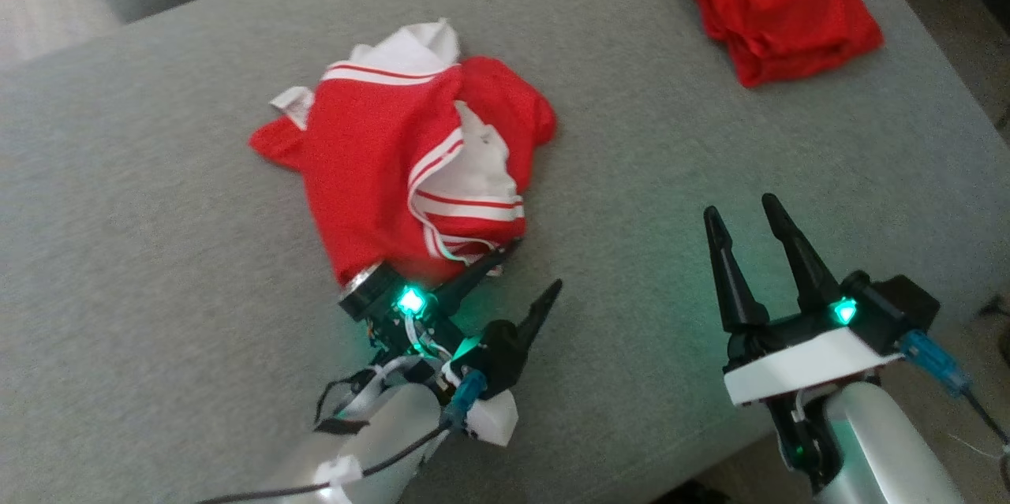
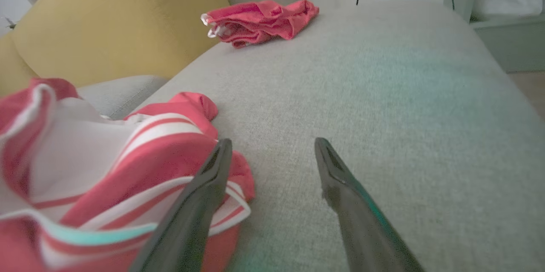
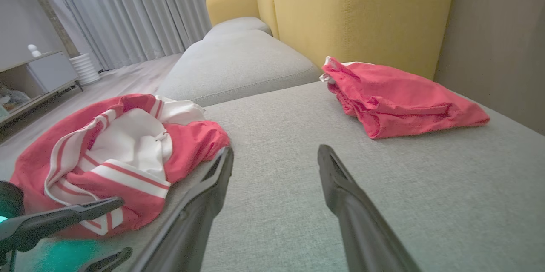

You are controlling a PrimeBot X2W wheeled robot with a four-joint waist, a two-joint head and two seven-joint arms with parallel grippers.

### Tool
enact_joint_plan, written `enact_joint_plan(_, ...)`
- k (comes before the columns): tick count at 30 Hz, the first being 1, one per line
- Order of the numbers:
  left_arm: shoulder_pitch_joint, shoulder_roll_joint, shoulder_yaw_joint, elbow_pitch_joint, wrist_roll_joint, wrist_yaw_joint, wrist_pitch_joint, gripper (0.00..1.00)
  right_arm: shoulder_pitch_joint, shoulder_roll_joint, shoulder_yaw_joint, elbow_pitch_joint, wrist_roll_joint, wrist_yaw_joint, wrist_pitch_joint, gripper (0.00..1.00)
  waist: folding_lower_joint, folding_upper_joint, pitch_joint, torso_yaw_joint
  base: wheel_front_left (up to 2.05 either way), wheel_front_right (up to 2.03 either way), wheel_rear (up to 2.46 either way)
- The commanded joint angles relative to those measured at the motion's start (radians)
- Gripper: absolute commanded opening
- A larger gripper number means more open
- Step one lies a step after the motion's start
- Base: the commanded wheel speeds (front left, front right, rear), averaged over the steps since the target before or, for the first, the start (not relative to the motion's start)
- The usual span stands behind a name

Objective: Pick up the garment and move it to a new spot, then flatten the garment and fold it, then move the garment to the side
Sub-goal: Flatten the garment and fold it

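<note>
Grey sofa cushion (image 1: 158, 267) spreads out in front of your robot. It has a yellow backrest (image 3: 362, 16) on its far side, and pale curtains (image 3: 140, 8) hang further off.

Your garment (image 1: 394, 165) is red with white stripes. It lies in a crumpled heap on the cushion, left of the middle, with its white inside showing.

Your left hand (image 1: 532, 266) is at the near edge of the garment. Its two fingers are spread apart and hold nothing. One finger (image 2: 204, 195) lies right at the striped hem, but you cannot tell if it touches. The other is over bare cushion.

Your right hand (image 1: 741, 206) is on the near right, well apart from the garment. Its fingers are apart too, with only grey cushion between them.

A second red cloth (image 1: 777, 7) sits folded at the far right of the cushion.
</note>
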Motion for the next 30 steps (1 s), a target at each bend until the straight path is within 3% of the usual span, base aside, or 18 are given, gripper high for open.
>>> enact_joint_plan(1,-0.052,-0.004,0.011,-0.003,0.016,0.025,0.0,1.0,-0.025,0.001,0.018,-0.029,0.005,-0.001,-0.004,1.0,-0.0003,0.0,0.03,-0.037,0.0,0.0,0.0)
enact_joint_plan(11,-0.198,0.022,-0.11,0.199,0.207,0.198,0.003,1.0,-0.016,0.01,0.007,-0.025,0.002,-0.001,-0.004,1.0,-0.0003,0.0,0.017,-0.043,0.0,0.0,0.0)
enact_joint_plan(15,-0.22,0.039,-0.11,0.216,0.213,0.219,0.011,1.0,-0.005,0.011,0.003,-0.022,-0.001,-0.001,-0.004,1.0,-0.0003,0.0,-0.001,-0.024,0.0,0.0,0.0)
enact_joint_plan(22,-0.218,0.065,-0.097,0.241,0.189,0.212,0.061,1.0,-0.004,0.015,0.012,-0.023,0.0,-0.001,-0.004,1.0,-0.0003,0.0,-0.009,-0.009,0.0,0.0,0.0)
enact_joint_plan(23,-0.218,0.066,-0.096,0.241,0.185,0.211,0.066,0.78,-0.004,0.015,0.013,-0.024,0.0,-0.001,-0.004,1.0,-0.0003,0.0,-0.01,-0.008,0.0,0.0,0.0)
enact_joint_plan(25,-0.22,0.067,-0.093,0.232,0.176,0.212,0.06,0.0,-0.004,0.014,0.016,-0.025,0.001,-0.001,-0.004,1.0,-0.0003,0.0,-0.011,-0.007,0.0,0.0,0.0)
enact_joint_plan(30,-0.247,0.054,-0.07,0.163,0.117,0.182,0.013,0.0,-0.004,0.017,0.02,-0.02,0.002,-0.001,-0.004,1.0,-0.0003,0.0,-0.021,-0.013,0.0,0.0,0.0)
